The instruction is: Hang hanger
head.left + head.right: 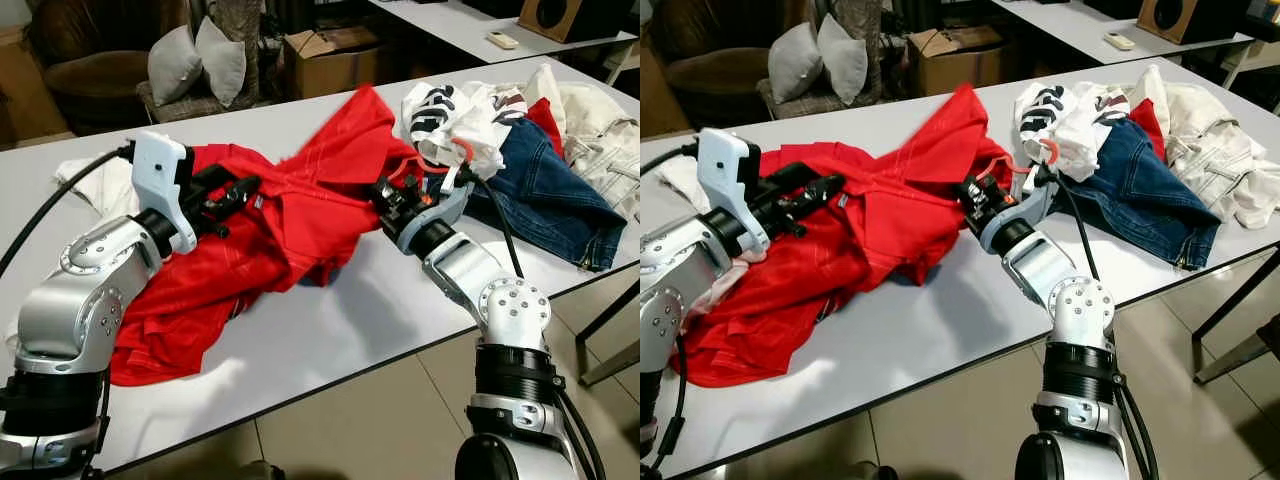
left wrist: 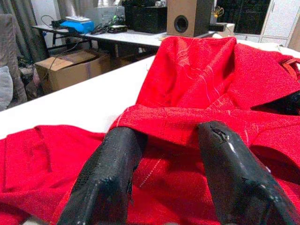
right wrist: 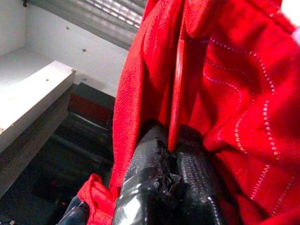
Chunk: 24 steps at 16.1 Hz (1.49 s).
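1. My right hand (image 1: 385, 195) is clenched tight on a thin red hanger (image 3: 176, 89). In my right wrist view the hanger bar runs straight up from between my two black fingers (image 3: 145, 164), with red cloth on both sides.
2. The hanger sits inside the red shirt (image 1: 290, 210), so most of it is hidden. I cannot tell how far in it goes.
3. The red shirt lies on the white table (image 1: 330, 340). The part at my right hand is lifted up into a peak. The rest is spread out toward 8 o'clock.
4. My left hand (image 1: 235, 193) is at 9 o'clock from the peak, low over the shirt. Its fingers (image 2: 110, 178) are apart and released. A fold of red cloth lies between them, not pinched yet.
5. A pile of other clothes, blue jeans (image 1: 550, 195) and white tops (image 1: 450, 115), lies at 3 o'clock from the shirt.
6. I think the job is still near the start. I have the hanger, but the shirt looks crumpled around it, not neat on it.
7. What is left: fit the shirt on properly, then hang it up. I see no rail to hang it on.
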### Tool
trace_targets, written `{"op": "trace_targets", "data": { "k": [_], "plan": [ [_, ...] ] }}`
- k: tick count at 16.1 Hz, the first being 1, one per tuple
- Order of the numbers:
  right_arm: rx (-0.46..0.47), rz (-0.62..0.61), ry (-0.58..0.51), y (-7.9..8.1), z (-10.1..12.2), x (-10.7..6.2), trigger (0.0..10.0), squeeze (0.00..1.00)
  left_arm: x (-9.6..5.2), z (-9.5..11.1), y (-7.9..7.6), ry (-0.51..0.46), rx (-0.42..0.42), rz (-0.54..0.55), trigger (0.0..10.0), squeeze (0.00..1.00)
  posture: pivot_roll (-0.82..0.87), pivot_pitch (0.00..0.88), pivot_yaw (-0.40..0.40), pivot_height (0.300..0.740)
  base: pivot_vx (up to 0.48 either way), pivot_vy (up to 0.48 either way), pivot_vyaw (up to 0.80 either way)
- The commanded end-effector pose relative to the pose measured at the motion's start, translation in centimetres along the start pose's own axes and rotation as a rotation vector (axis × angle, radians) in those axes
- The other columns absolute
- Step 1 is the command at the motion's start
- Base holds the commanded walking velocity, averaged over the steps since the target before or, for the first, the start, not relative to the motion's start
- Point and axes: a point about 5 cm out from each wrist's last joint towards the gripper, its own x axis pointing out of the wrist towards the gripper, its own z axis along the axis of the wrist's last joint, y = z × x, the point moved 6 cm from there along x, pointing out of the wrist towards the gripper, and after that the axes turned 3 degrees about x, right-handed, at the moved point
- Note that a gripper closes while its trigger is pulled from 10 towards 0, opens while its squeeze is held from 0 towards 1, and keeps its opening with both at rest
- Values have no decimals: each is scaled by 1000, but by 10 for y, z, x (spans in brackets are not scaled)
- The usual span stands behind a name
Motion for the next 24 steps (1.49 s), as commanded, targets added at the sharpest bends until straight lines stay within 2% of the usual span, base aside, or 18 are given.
{"op": "trace_targets", "data": {
  "k": [1, 2, 3, 4, 5, 6, 8, 10, 11, 13, 14, 15, 16, 17, 18, 19, 21, 24],
  "plan": [
    [-29, -11, -42, 0, 13, -8, 10000, 0, -6, 6, 18, -18, 0, 78, 10000, 0, -124, 0, 55, 740, 0, 0, 0],
    [-34, -15, -34, 0, 13, -8, 10000, 0, -7, 6, 15, -20, -6, 62, 10000, 0, -124, 0, 55, 740, 0, 0, 0],
    [-64, -7, -11, 2, 8, -9, 10000, 0, -10, 3, -7, 16, 5, -78, 10000, 220, -122, 0, 53, 740, 0, 0, 0],
    [-51, 8, 1, 4, 5, -10, 10000, 0, -17, -4, -29, 69, 4, -221, 10000, 1000, -122, 0, 53, 740, 0, 0, 0],
    [-56, 9, 8, 4, 4, -10, 10000, 0, -20, -7, -37, 94, 1, -277, 10000, 1000, -119, 0, 52, 740, 0, 0, 0],
    [-51, 10, 21, 4, 2, -10, 10000, 0, -29, -12, -50, 137, -44, -365, 10000, 1000, -118, 0, 52, 740, 0, 0, 0],
    [-45, 12, 17, 4, 3, -10, 10000, 0, -39, -22, -55, 190, -57, -416, 10000, 1000, -119, 0, 54, 740, 0, 0, 0],
    [-41, 18, 11, 5, 5, -12, 10000, 0, -45, -34, -44, 245, -69, -367, 10000, 1000, -120, 0, 56, 740, 0, 0, 0],
    [-48, 25, -13, 7, 9, -13, 10000, 0, -51, -43, -33, 289, -82, -306, 10000, 1000, -121, 0, 56, 740, 0, 0, 0],
    [-89, -3, -62, 6, 18, -15, 10000, 0, -55, -49, -15, 265, -137, -193, 10000, 1000, -125, 0, 67, 740, 0, 0, 0],
    [-86, -12, -62, 5, 19, -16, 10000, 0, -58, -52, -14, 263, -154, -178, 10000, 1000, -127, 0, 72, 740, 0, 0, 0],
    [-127, -17, -44, 7, 17, -18, 10000, 0, -63, -53, -3, 212, -173, -77, 10000, 0, -131, 0, 79, 740, 0, 0, 0],
    [-136, -14, -38, 9, 16, -19, 10000, 0, -64, -52, 4, 188, -168, -16, 10000, 0, -131, 0, 79, 740, 0, 0, 0],
    [-176, -14, -13, 12, 13, -22, 10000, 0, -67, -48, 21, 142, -159, 138, 10000, 0, -127, 0, 78, 740, 0, 0, 0],
    [-224, -15, 5, 16, 10, -26, 10000, 0, -71, -35, 28, 60, -132, 220, 10000, 0, -125, 0, 76, 740, 0, 0, 0],
    [-241, -6, 6, 19, 10, -28, 10000, 0, -72, -34, 27, 56, -138, 241, 10000, 0, -123, 0, 74, 740, 0, 0, 0],
    [-307, 82, 29, 43, 8, -38, 10000, 0, -76, -40, 2, 109, -104, 211, 10000, 0, -119, 0, 66, 740, 0, -296, 0],
    [-373, 102, 56, 52, 8, -49, 10000, 0, -77, -46, -24, 112, -119, 199, 10000, 0, -113, 0, 51, 740, 0, -477, 800]
  ]
}}
